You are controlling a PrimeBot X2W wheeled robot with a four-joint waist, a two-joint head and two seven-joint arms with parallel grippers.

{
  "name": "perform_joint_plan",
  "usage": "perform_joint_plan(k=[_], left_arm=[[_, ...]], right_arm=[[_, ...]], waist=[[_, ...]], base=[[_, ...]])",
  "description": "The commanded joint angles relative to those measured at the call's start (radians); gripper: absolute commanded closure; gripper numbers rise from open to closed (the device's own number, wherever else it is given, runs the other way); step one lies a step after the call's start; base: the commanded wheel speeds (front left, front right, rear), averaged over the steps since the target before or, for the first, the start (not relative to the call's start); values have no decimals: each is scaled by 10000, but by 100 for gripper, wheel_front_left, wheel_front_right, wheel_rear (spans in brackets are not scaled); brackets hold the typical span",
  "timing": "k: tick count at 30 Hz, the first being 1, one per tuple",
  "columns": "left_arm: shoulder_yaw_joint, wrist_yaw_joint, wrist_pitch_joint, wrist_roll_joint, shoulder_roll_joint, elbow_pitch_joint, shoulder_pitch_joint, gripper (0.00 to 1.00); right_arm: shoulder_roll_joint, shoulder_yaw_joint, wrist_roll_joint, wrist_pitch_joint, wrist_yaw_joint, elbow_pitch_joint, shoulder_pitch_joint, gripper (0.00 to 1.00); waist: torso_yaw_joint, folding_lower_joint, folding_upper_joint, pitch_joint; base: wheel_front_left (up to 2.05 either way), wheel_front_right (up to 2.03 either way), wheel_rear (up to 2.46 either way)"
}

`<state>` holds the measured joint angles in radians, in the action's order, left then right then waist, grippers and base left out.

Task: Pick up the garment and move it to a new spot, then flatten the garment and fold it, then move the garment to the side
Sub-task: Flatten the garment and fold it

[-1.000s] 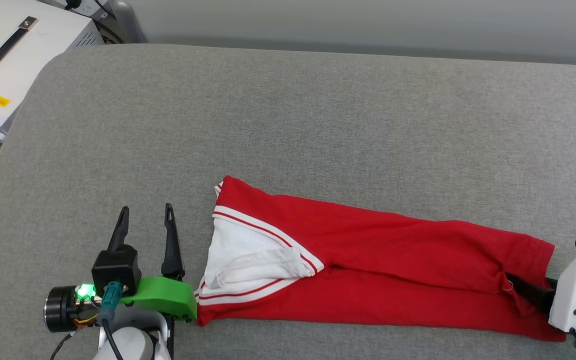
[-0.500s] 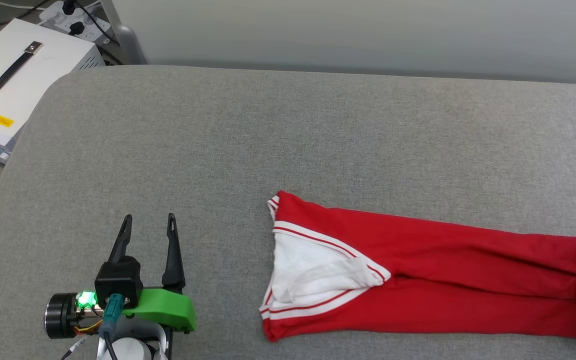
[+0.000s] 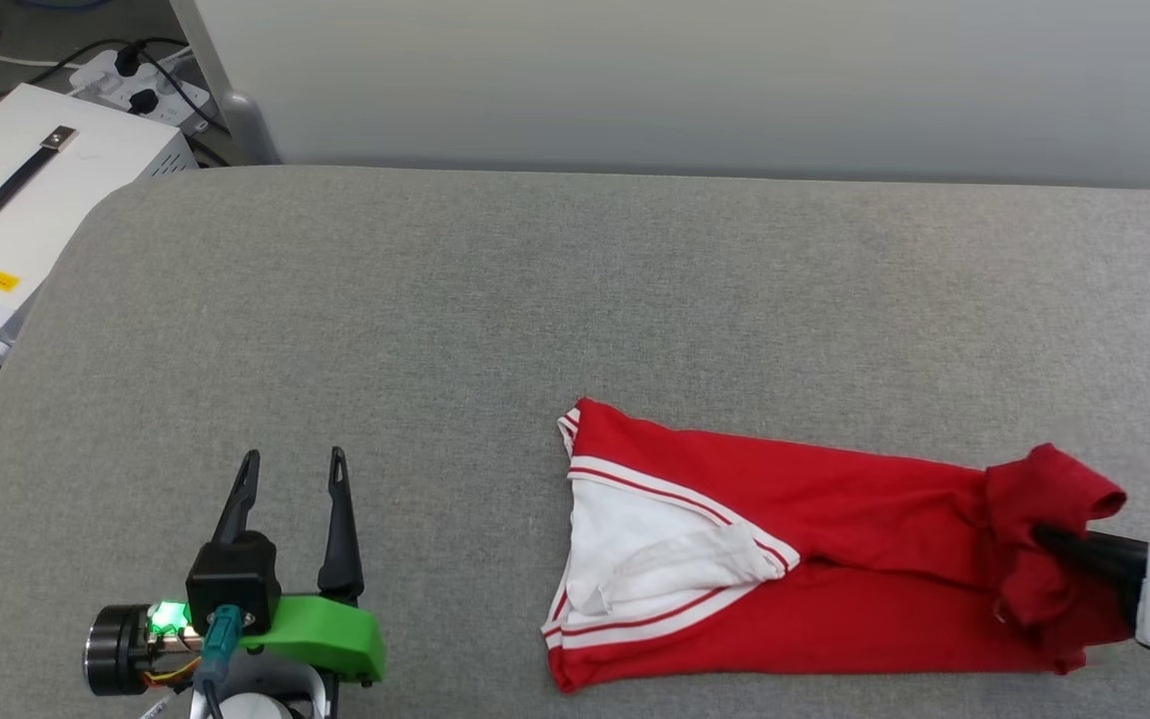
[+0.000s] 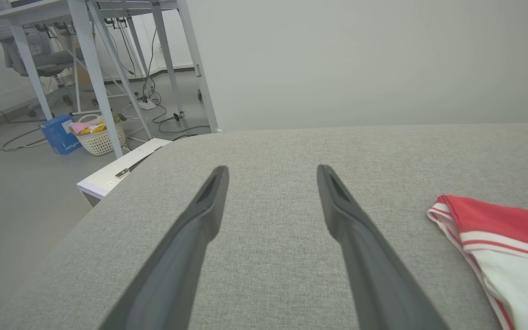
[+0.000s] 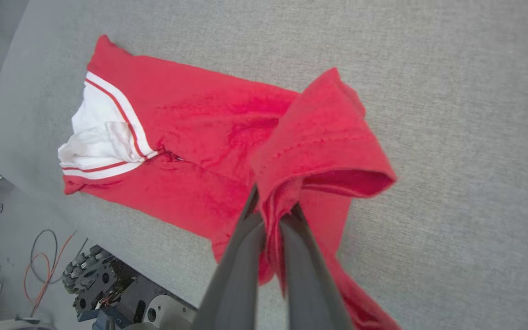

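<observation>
Red knit cloth makes up most of the garment (image 3: pixel 835 559), which lies as a long narrow band on the grey fabric-covered desk (image 3: pixel 435 300). It sits close to the near edge, on the right half. The end turned toward the desk's left side shows a white short sleeve, crumpled into soft folds and bordered by red-and-white striped trim. A small red point sticks out beyond that sleeve toward the far edge. A crease runs the length of the band.

The right pincer (image 3: pixel 1044 534) is closed tight on the red end nearest the desk's right edge. In the right wrist view the garment (image 5: pixel 190 137) is gathered between the two dark fingers (image 5: pixel 241 256). A loose flap with a stitched hem curls up and over the right pincer (image 5: pixel 275 201), raised off the desk, while the remaining cloth lies flat.

The left pincer (image 3: pixel 293 454) sits over the near left part of the desk, well apart from the garment, with its fingers spread wide and nothing between them. In the left wrist view the left pincer (image 4: pixel 272 168) points toward the far edge, and the garment's (image 4: pixel 497 238) striped sleeve end lies off to one side.

Beyond the far left corner stands a white case (image 3: pixel 36 200) with a black handle, with a power strip (image 3: pixel 136 85) on the floor behind it.
</observation>
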<state>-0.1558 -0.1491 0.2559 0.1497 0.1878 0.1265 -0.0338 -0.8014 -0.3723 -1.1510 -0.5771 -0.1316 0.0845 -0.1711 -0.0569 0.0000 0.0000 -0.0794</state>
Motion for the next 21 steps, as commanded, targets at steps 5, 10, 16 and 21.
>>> perform_joint_plan(k=[5,10,16,21], left_arm=[[121,210,59,-249,-208,-49,-19,0],[164,391,59,-425,-373,-5,-341,0],[218,525,59,-597,-559,46,-644,0],[278,591,59,-703,-690,65,-862,0]], right_arm=[[691,-749,782,-598,9,-1142,-725,100],[1713,-1830,1593,-929,9,-1173,-1998,100],[2943,-3121,2050,-864,9,-311,-3477,100],[3711,-4174,2262,-696,9,622,-4456,100]], waist=[[-186,0,0,-309],[-415,0,0,-694],[-645,0,0,-1114],[-785,0,0,-1391]], base=[[0,0,0],[0,0,0],[0,0,0],[0,0,0]])
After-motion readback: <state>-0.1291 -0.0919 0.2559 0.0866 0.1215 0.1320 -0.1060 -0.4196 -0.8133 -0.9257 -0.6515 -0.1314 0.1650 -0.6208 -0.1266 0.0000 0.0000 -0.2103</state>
